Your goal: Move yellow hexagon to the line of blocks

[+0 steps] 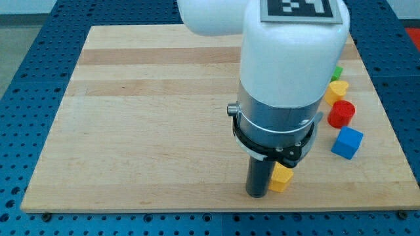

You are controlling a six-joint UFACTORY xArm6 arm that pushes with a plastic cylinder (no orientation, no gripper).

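Observation:
A yellow hexagon (281, 177) lies near the view's bottom edge of the wooden board (151, 111), right of centre. My tip (257, 194) stands just left of it, touching or nearly touching. A line of blocks runs down the view's right side: a green block (337, 71) mostly hidden behind the arm, a yellow heart-shaped block (337, 90), a red cylinder (341, 114) and a blue cube (346, 143). The hexagon sits lower and to the left of the blue cube.
The white arm body (289, 59) covers the upper middle of the board and hides part of the green block. A blue perforated table (26, 78) surrounds the board.

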